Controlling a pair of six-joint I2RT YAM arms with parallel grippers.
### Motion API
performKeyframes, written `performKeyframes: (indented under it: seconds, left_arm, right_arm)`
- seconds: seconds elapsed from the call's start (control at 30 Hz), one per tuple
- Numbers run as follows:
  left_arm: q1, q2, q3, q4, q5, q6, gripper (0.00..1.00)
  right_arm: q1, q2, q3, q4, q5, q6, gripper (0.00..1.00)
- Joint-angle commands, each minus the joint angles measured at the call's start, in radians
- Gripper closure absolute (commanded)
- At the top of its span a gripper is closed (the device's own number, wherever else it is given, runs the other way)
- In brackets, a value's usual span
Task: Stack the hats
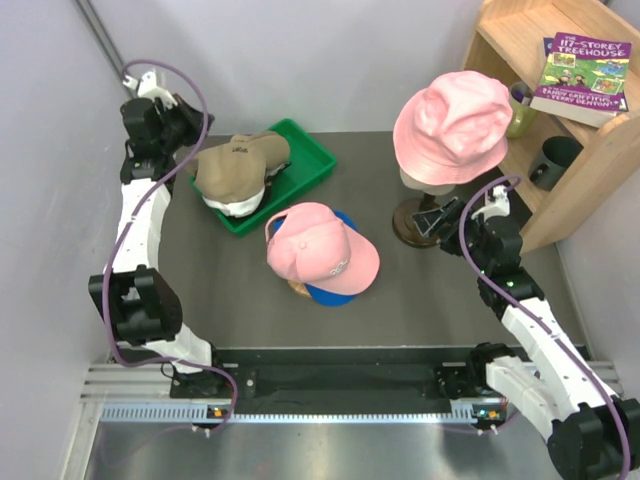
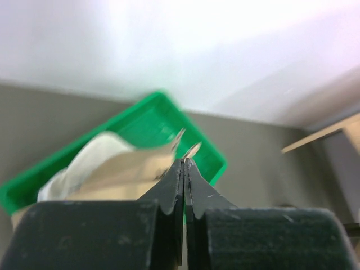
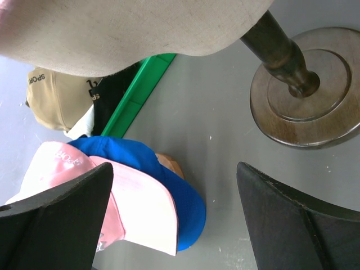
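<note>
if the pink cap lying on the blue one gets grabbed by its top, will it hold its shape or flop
Likely floppy on top: the pink cap shows soft creases, so a pinch would probably bunch the fabric. Its peak looks flat and stiffer, a firmer hold. It rests loosely on the blue cap, so a push may slide it off.

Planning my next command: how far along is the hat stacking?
Done: pink cap sits on blue cap mid-table. In hand: nothing; left gripper, jaws shut, is held high, away from the tan cap in the green tray. The right gripper is open, empty. Left: the tan cap and those beneath it have yet to join the stack.
</note>
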Motion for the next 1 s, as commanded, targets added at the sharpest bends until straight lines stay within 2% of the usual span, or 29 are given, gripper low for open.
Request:
performKeyframes:
  seconds: [0.0,0.03,0.07,0.1,0.17,0.23,0.3,0.33,0.43,0.6,0.73,0.97]
  left_arm:
    - [0.001,-0.010,0.095,0.074,0.061,0.009,1.00]
    - [0.001,-0.004,0.095,0.045,0.053,0.028,0.99]
    - [0.001,0.007,0.100,0.011,0.042,0.046,0.93]
    - [0.001,0.036,0.133,-0.036,0.036,0.088,0.77]
    - [-0.005,0.051,0.146,-0.161,0.002,0.115,0.73]
    - [-0.013,-0.001,0.065,-0.187,-0.070,0.137,0.55]
    - [-0.021,-0.103,-0.067,-0.190,-0.193,0.129,0.45]
    - [-0.024,-0.137,-0.108,-0.191,-0.226,0.122,0.36]
    - [-0.030,-0.252,-0.228,-0.245,-0.318,0.079,0.35]
    - [-0.034,-0.355,-0.423,-0.264,-0.315,-0.001,0.31]
    - [-0.034,-0.343,-0.512,-0.152,-0.256,-0.015,0.28]
    - [-0.034,-0.201,-0.498,-0.072,-0.194,-0.067,0.28]
  right_arm:
    - [0.014,0.011,0.026,0.056,-0.012,0.004,0.10]
    - [0.014,0.011,0.026,0.058,-0.012,0.004,0.10]
    - [0.016,0.011,0.024,0.056,-0.012,0.004,0.10]
    - [0.016,0.009,0.023,0.056,-0.012,0.005,0.10]
    - [0.019,0.006,0.024,0.053,-0.011,0.005,0.10]
    - [0.017,-0.005,0.024,0.049,-0.005,0.005,0.10]
    - [0.019,-0.014,0.020,0.043,0.007,0.007,0.10]
    - [0.019,-0.018,0.017,0.043,0.011,0.007,0.10]
    - [0.019,-0.006,0.009,0.047,0.006,0.011,0.10]
    - [0.026,0.035,0.015,0.082,-0.017,0.022,0.10]
    - [0.037,0.057,0.034,0.093,-0.026,0.017,0.10]
    - [0.039,-0.009,0.020,0.044,0.000,0.007,0.10]
